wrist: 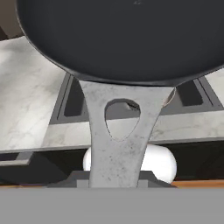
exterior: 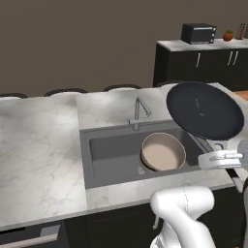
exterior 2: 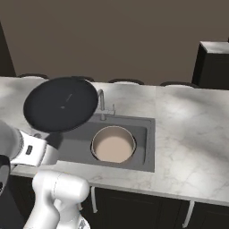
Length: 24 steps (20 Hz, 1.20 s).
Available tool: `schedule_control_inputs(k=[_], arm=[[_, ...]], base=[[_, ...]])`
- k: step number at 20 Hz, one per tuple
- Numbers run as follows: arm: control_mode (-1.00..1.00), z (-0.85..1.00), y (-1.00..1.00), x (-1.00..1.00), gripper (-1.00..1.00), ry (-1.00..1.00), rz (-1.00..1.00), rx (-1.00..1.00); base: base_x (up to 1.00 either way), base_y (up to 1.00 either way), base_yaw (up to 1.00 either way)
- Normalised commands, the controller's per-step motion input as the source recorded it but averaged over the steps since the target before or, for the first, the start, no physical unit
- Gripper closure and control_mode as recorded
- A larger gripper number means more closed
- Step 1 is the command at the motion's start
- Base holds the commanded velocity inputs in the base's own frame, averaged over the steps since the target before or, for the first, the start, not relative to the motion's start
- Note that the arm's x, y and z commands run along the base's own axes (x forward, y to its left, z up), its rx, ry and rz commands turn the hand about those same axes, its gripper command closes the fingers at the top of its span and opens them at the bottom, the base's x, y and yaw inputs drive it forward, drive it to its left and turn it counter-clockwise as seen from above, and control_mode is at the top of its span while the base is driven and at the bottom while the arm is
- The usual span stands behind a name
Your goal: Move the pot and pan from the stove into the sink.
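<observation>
The black pan [exterior: 204, 110] hangs tilted in the air over the right end of the sink [exterior: 111, 155], its inside facing the base cameras. My gripper [wrist: 114, 183] is shut on the end of the pan's grey handle [wrist: 117, 140], which has an oval hole. The beige pot [exterior: 163, 152] sits upright inside the dark basin, toward its right side, below and left of the pan. From the other side the pan [exterior 2: 60, 103] covers the left part of the sink [exterior 2: 145, 134], with the pot [exterior 2: 113, 144] beside it. The stove is out of view.
A silver faucet [exterior: 139, 112] stands at the sink's back rim. Pale marble counter [exterior: 38, 145] stretches left of the basin and also right [exterior 2: 192, 134]. Dark chair backs line the counter's far edge. A microwave [exterior: 198, 33] sits on a distant dark cabinet.
</observation>
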Motion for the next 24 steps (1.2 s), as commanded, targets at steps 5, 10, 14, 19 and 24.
schedule_control_inputs(k=[5, 10, 14, 19, 24], arm=[[-1.0, -0.22, 0.0, 0.13, 1.0, 0.2, 0.0, -0.12], [-1.0, -0.2, 0.0, 0.12, 1.0, 0.24, 0.02, -0.09], [-1.0, -0.19, 0.0, 0.1, 1.0, 0.26, 0.04, -0.05], [-1.0, -0.24, 0.0, 0.09, 1.0, 0.3, 0.05, -0.04], [-1.0, -0.25, 0.01, 0.14, 1.0, 0.28, 0.06, -0.01]], base=[[0.0, 0.0, 0.0], [0.0, 0.0, 0.0], [0.0, 0.0, 0.0], [0.0, 0.0, 0.0], [0.0, 0.0, 0.0]])
